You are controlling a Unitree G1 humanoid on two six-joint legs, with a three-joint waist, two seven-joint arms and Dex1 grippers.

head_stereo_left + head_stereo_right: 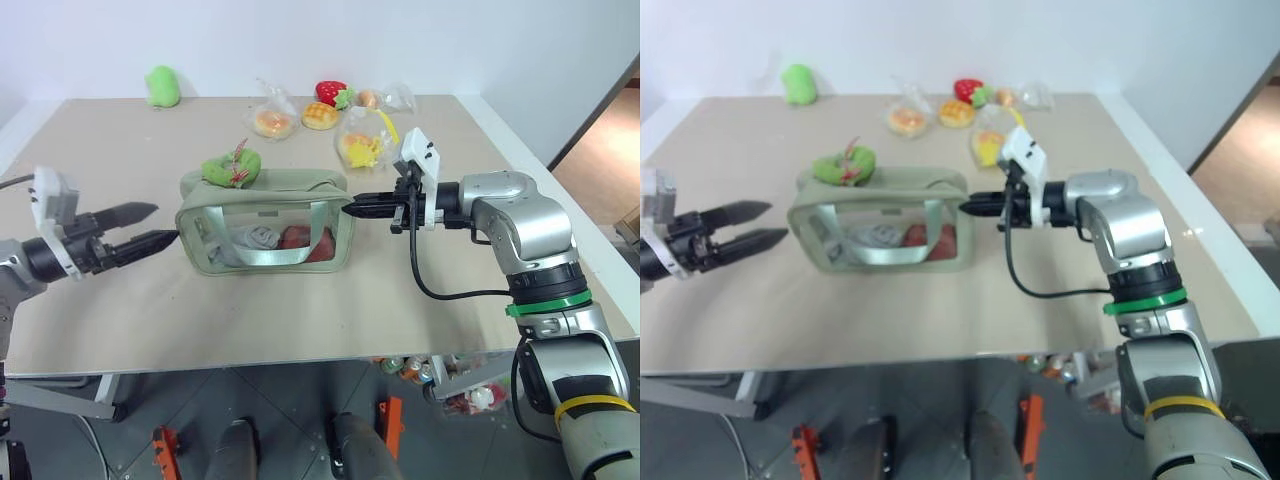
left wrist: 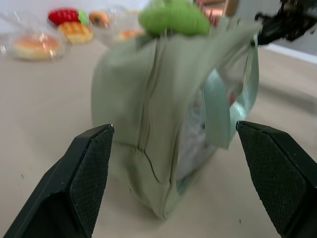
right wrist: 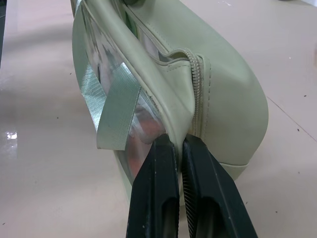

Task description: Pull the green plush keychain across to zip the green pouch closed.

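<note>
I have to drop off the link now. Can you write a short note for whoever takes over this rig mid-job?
Left claw: open, holding nothing, level at the left end of the green pouch.
Right claw: shut on the pouch's right end, pinching the fabric at the zipper's end.
The pouch stands upright mid-table. The green plush keychain lies on top of the pouch, at its left end.
Done: judging by the right wrist view, the zipper looks still open at the right end; the rest I cannot tell.
Left: grip the keychain with the left claw and pull it across to zip the pouch closed, then let go with the right claw.
</note>
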